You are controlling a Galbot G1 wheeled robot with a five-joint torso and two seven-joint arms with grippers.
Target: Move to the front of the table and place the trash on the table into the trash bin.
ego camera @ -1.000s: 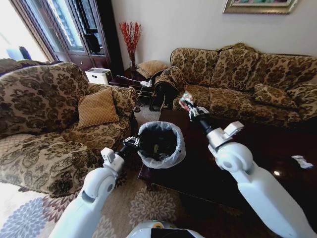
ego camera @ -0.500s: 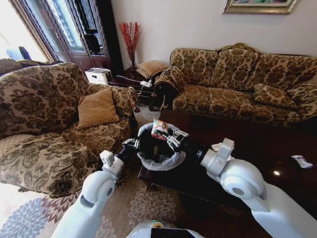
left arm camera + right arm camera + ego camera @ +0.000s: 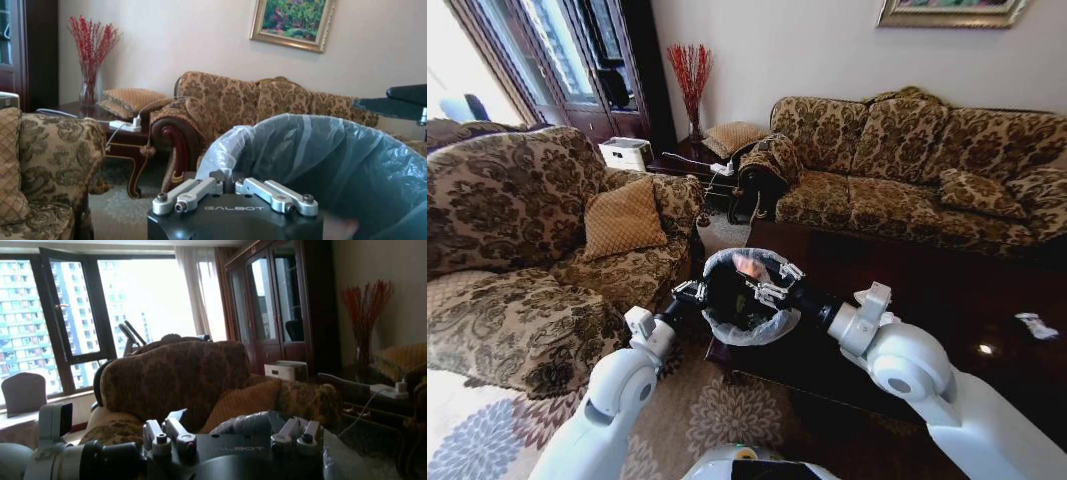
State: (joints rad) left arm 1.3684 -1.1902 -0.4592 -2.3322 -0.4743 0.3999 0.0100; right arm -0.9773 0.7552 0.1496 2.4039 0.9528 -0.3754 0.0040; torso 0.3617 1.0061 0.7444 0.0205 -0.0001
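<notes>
While your right gripper (image 3: pixel 762 290) hangs over the trash bin (image 3: pixel 727 325), fingers spread, a red-labelled scrap (image 3: pixel 749 266) lies just below, inside the rim. Your left gripper (image 3: pixel 689 292) clamps the bin's left edge.

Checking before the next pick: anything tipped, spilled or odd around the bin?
Nothing stands out. The trash bin is upright, held by the left gripper; the right gripper is over its mouth. One scrap remains on the table.

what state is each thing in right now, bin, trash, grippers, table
trash bin: upright, bag lining folded over its rim, held at the table edge
left gripper: shut on the bin's rim
right gripper: over the bin's mouth, fingers open
trash piece: reddish blur inside the bin's mouth, clear of the fingers
wrapper: lying on the table, untouched
</notes>
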